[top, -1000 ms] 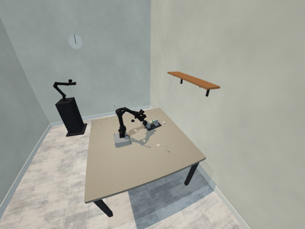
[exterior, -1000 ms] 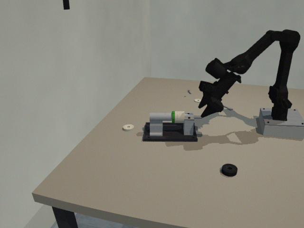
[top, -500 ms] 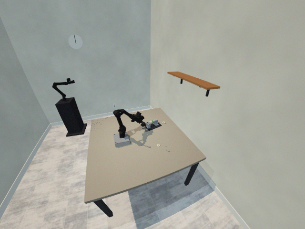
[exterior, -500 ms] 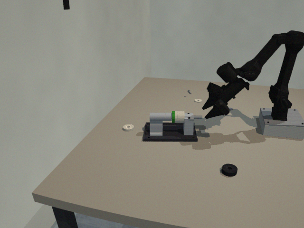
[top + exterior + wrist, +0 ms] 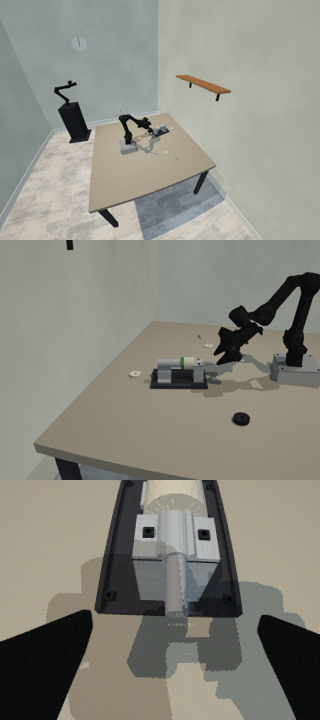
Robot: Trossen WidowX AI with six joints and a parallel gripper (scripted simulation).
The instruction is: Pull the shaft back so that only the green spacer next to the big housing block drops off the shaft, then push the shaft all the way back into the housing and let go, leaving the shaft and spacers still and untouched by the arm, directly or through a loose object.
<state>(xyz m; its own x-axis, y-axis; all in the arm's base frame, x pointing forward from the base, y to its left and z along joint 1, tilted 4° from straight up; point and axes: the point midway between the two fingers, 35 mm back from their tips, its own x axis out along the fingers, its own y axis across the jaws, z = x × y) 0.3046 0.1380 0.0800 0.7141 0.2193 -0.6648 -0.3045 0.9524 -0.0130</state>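
Note:
The fixture stands on a black base plate [image 5: 178, 380]. The grey shaft runs from the big housing block [image 5: 165, 367] through the green spacer [image 5: 182, 363], the cream spacers [image 5: 189, 363] and the small support block [image 5: 198, 370]. The shaft's free end [image 5: 208, 363] sticks out toward my gripper [image 5: 217, 358]. My gripper is open and empty, low over the table, its fingertips just short of the shaft end.
Loose white washers lie left of the fixture [image 5: 134, 373] and behind my gripper [image 5: 208, 345]. A black ring [image 5: 241, 418] lies toward the front. A small screw [image 5: 199, 336] lies at the back. The arm's grey base [image 5: 294, 370] stands at the right.

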